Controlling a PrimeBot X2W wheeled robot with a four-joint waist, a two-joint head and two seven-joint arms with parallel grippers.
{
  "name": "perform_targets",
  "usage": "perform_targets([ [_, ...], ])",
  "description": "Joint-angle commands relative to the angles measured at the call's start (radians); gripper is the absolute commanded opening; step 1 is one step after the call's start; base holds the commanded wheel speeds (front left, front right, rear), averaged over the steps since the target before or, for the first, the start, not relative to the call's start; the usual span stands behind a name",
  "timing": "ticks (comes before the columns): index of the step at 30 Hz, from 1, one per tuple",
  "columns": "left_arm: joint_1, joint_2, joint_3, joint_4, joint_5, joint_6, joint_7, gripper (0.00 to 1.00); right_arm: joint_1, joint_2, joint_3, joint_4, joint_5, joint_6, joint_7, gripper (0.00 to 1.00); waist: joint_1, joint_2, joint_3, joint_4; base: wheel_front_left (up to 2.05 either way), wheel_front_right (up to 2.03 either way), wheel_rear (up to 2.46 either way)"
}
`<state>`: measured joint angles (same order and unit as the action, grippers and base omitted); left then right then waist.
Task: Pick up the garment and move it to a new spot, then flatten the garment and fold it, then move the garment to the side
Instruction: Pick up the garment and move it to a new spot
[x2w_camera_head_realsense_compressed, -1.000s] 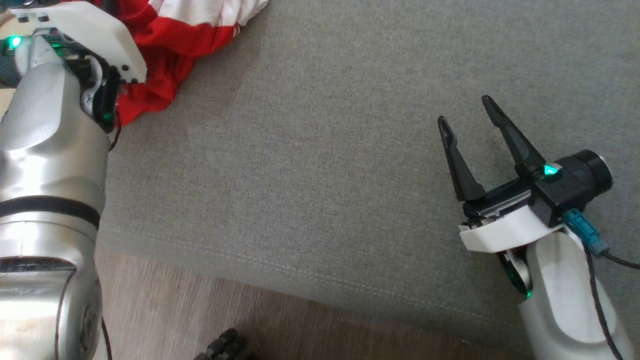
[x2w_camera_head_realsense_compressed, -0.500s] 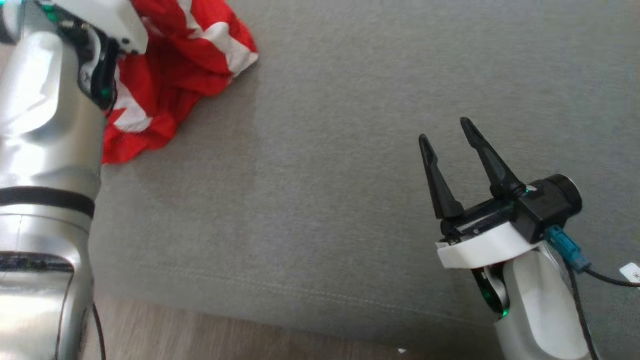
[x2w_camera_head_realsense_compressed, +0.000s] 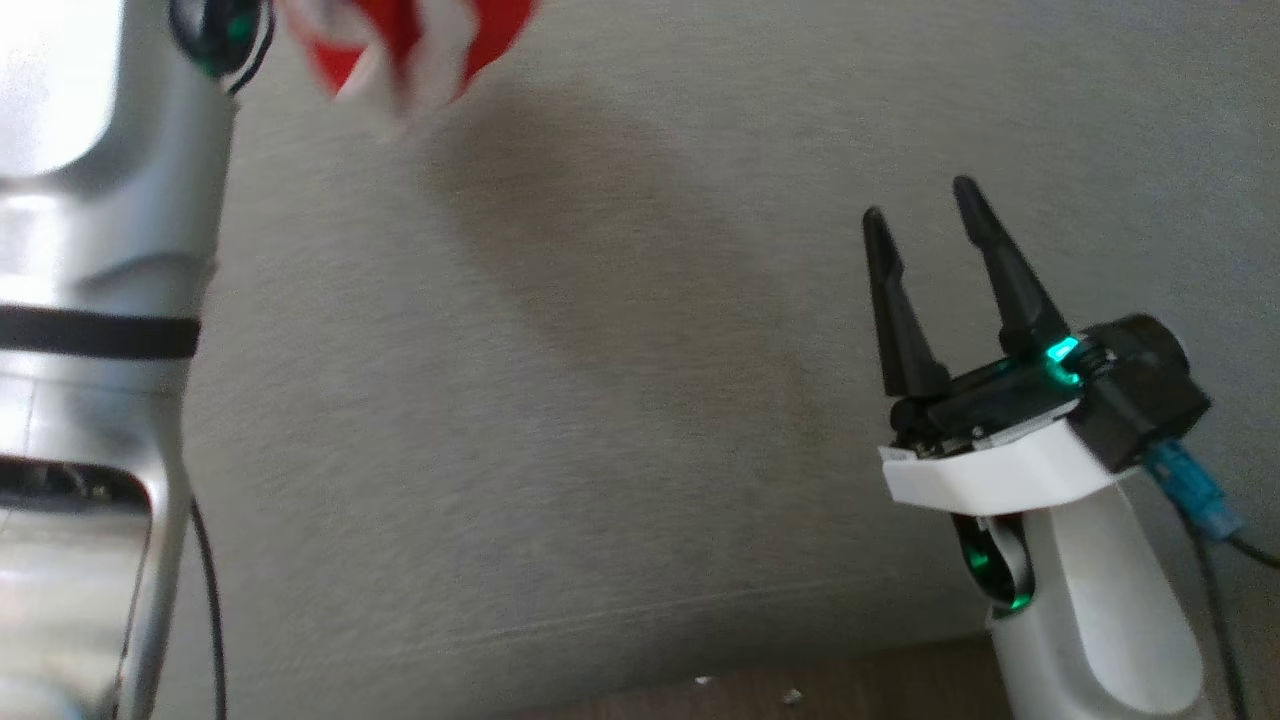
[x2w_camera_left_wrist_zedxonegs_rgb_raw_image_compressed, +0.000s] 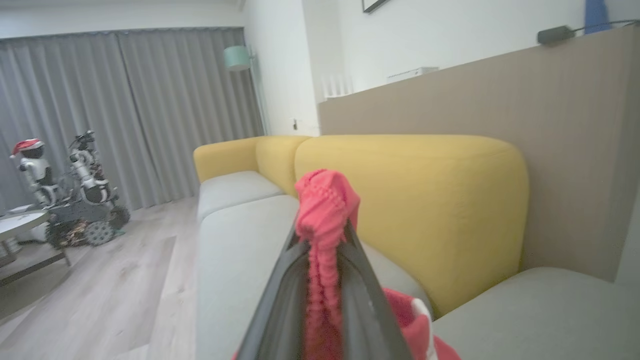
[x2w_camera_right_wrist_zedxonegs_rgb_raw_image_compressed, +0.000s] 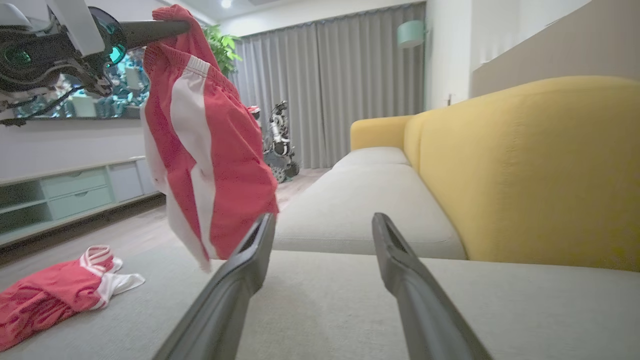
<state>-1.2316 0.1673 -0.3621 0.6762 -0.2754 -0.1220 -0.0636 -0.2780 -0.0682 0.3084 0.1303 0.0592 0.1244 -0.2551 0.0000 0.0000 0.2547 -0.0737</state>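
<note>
Red-and-white fabric garment (x2w_camera_right_wrist_zedxonegs_rgb_raw_image_compressed: 210, 150): hangs upper left, clamped in left gripper (x2w_camera_left_wrist_zedxonegs_rgb_raw_image_compressed: 324, 234) for carrying; right gripper (x2w_camera_head_realsense_compressed: 918, 200), lower right, jaws apart, ready.

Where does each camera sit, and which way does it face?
Head view: on the head, looking down at the grey fabric sofa seat; shows silver left forearm, open right hand.
Left wrist view: on that wrist, looking along the sofa toward grey curtains; shows left hand shut on the red-and-white cloth garment.
Right wrist view: on that wrist, facing likewise; shows its open fingers.
Shared: both wrist views show the garment and yellow sofa back.
</note>
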Motion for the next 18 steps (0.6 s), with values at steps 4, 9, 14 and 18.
perform_targets([
  [4,-0.081,-0.007,-0.007,-0.083,0.007,0.015,0.029,0.0,-0.036,0.018,0.012,-0.066,0.036,0.006,-0.007,1.0,0.0,0.0,0.033,-0.155,0.0,0.0,0.0],
  [9,-0.027,-0.043,-0.047,-0.093,0.002,0.02,0.074,0.0,-0.042,0.018,0.014,-0.087,0.052,0.006,-0.007,1.0,0.0,0.0,0.057,-0.194,0.0,0.0,0.0],
  [14,0.157,-0.048,-0.098,-0.053,0.003,0.028,0.063,0.0,-0.042,0.018,0.009,-0.096,0.056,0.006,-0.007,1.0,0.0,0.0,0.089,-0.192,0.0,0.0,0.0],
  [18,0.322,-0.042,-0.139,0.032,0.01,0.033,0.032,0.0,-0.044,0.018,0.009,-0.091,0.051,0.006,-0.007,1.0,0.0,0.0,0.112,-0.18,0.0,0.0,0.0],
])
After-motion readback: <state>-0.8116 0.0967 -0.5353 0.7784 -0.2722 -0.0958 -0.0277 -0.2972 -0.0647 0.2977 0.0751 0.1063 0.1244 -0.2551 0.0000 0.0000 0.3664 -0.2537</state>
